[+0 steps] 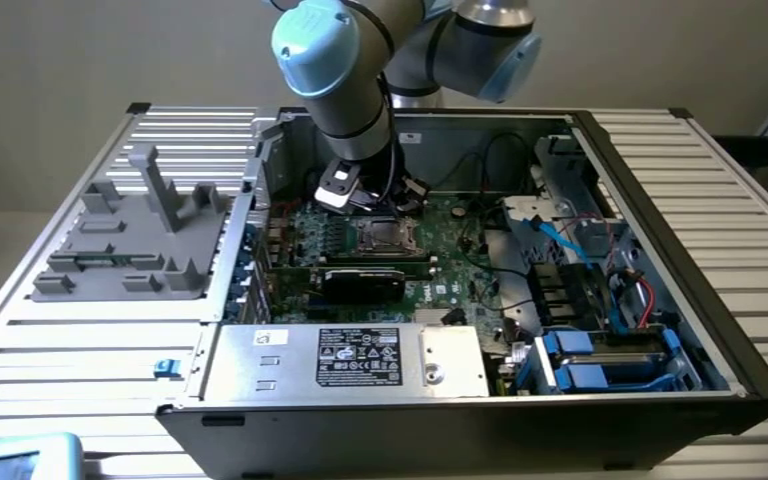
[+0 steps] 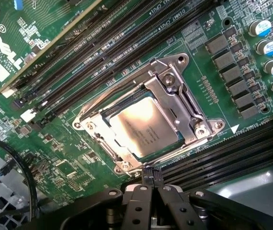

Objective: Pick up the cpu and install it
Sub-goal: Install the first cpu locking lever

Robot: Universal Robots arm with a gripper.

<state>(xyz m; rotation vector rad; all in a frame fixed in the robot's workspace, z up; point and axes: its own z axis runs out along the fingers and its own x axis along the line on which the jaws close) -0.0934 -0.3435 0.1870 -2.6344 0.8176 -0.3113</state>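
Silver-grey cpu (image 2: pixel 145 128) lying flat inside the metal socket frame (image 2: pixel 175 96) on the green motherboard (image 2: pixel 55 62), dull top facing up, faint print across it. Framed on all sides by the socket's shiny bracket, with screws at the corners. Flanked by long black memory slots (image 2: pixel 103 52) on one side and more black slots (image 2: pixel 232 153) on the other. Ringed further out by a row of grey square components (image 2: pixel 230 76) and blue-topped capacitors (image 2: pixel 270 48).

Jaws clenched, tips pressed together just beside the socket's edge, gripper (image 2: pixel 152 175) holding nothing, cpu apart from it. Black gripper body low in the wrist view.

Seen from outside: same socket (image 1: pixel 381 236) near the middle of the open computer case (image 1: pixel 651 200), arm (image 1: pixel 344 90) reaching down into it with gripper (image 1: pixel 381 205) just above the board. Black graphics card (image 1: pixel 371 278) mounted just in front of the socket. Silver power supply box with white label (image 1: pixel 357 358) along the near edge of the case. Blue cables and drive bays (image 1: pixel 598 350) toward the exterior view's right. Grey moulded fixture (image 1: pixel 137 245) resting on the slatted desk (image 1: pixel 77 350) to the exterior view's left of the case.
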